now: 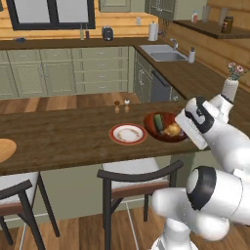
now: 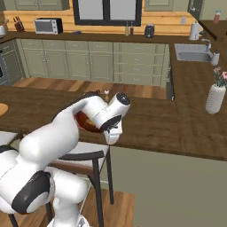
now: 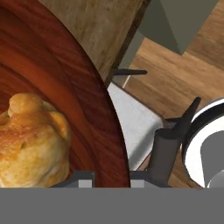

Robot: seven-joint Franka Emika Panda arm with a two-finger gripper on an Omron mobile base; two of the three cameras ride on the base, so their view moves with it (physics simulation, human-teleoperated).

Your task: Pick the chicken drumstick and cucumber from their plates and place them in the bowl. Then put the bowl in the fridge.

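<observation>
Room: a rendered kitchen with pale green cabinets, a sink [image 1: 163,52] in the far corner, and a long dark wooden table [image 1: 63,134] that I am parked against.

Pincer: the pincer [image 3: 112,181] sits at the near rim of the bowl [image 1: 152,132], its tips straddling the rim in the hand view; I read it as clenched on that rim, not released.

Bowl: reddish-brown, held up off the table over its near part, just right of the white red-rimmed plate [image 1: 128,134].

Contents: the chicken drumstick [image 3: 30,144] and the cucumber [image 1: 159,122] both lie inside the bowl, the drumstick on the side nearer the pincer.

Plates: the red-rimmed one is bare; a tan wooden plate [image 1: 6,149] lies well apart at the left end of the table.

Stage: in my judgement both foods are loaded and what remains is carrying the bowl to the fridge.

Handling: I expect the bowl to be stiff and fairly heavy for a one-sided rim grip (it will want to tip away from the pincer). The loose cucumber could roll, so I would keep it level and move slowly.

Below: a chair [image 1: 136,178] stands under the table edge.
</observation>
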